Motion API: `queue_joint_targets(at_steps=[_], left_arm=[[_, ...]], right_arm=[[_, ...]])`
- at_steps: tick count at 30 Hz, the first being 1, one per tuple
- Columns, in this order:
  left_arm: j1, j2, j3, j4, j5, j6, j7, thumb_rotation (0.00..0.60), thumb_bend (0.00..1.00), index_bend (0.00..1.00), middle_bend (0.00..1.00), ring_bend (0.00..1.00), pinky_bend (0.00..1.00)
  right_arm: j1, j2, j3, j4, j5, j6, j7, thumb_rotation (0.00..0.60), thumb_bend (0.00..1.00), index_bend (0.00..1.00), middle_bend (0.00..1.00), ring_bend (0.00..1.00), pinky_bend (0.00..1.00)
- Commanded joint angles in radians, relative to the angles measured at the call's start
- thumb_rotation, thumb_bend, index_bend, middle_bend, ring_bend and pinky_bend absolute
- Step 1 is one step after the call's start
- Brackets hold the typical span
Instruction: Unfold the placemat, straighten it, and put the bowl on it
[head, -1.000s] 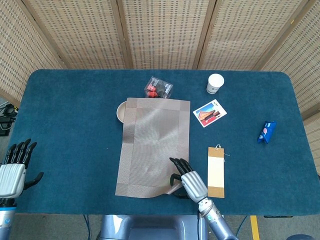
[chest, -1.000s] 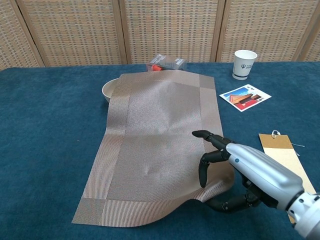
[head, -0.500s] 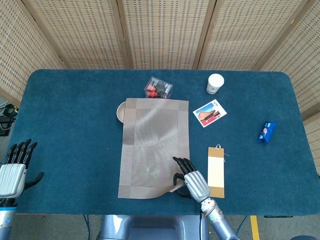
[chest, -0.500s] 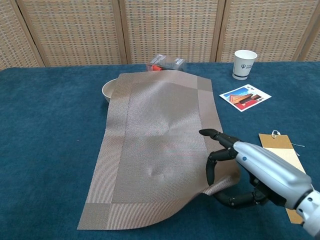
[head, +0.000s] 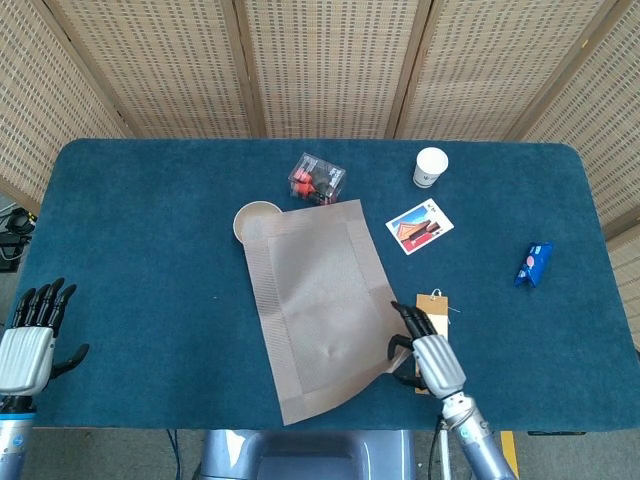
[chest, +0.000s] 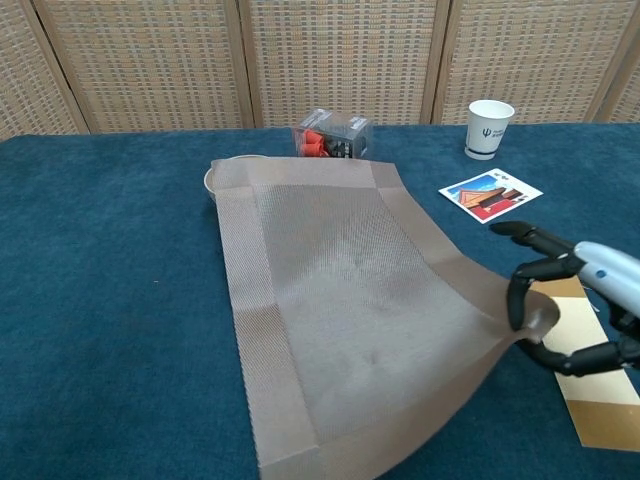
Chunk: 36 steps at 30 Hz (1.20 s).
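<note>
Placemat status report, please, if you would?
Right robot hand grips placemat corner, lifted. Left robot hand open, idle. Mat's far corner overlaps bowl.

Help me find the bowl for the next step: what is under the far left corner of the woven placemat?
The cream bowl lies partly under the woven brown placemat; its near right side is covered, so any contents there stay unseen.
</note>
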Motion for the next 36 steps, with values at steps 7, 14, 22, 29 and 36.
queue_joint_targets(at_steps=[7, 14, 22, 29, 36], left_arm=[[-0.001, -0.002, -0.005, 0.005, -0.011, -0.005, 0.005, 0.600, 0.22, 0.06, 0.00, 0.00, 0.00], [-0.003, -0.005, -0.012, 0.007, -0.026, -0.016, 0.011, 0.600, 0.22, 0.06, 0.00, 0.00, 0.00], [-0.002, -0.005, -0.012, 0.004, -0.025, -0.013, 0.013, 0.600, 0.22, 0.06, 0.00, 0.00, 0.00], [-0.003, -0.005, -0.010, 0.004, -0.023, -0.012, 0.013, 0.600, 0.22, 0.06, 0.00, 0.00, 0.00], [-0.002, -0.005, -0.010, 0.004, -0.022, -0.012, 0.015, 0.600, 0.22, 0.06, 0.00, 0.00, 0.00]], right_arm=[[-0.001, 0.115, 0.069, -0.020, 0.072, -0.008, 0.037, 0.600, 0.56, 0.64, 0.09, 0.00, 0.00], [0.020, 0.222, 0.173, -0.035, 0.184, -0.054, 0.099, 0.600, 0.55, 0.64, 0.09, 0.00, 0.00], [0.057, 0.269, 0.222, -0.013, 0.261, -0.136, 0.093, 0.600, 0.54, 0.64, 0.09, 0.00, 0.00], [0.071, 0.275, 0.231, 0.041, 0.287, -0.168, 0.076, 0.600, 0.51, 0.62, 0.08, 0.00, 0.00], [0.080, 0.279, 0.237, 0.057, 0.293, -0.170, 0.055, 0.600, 0.48, 0.59, 0.06, 0.00, 0.00]])
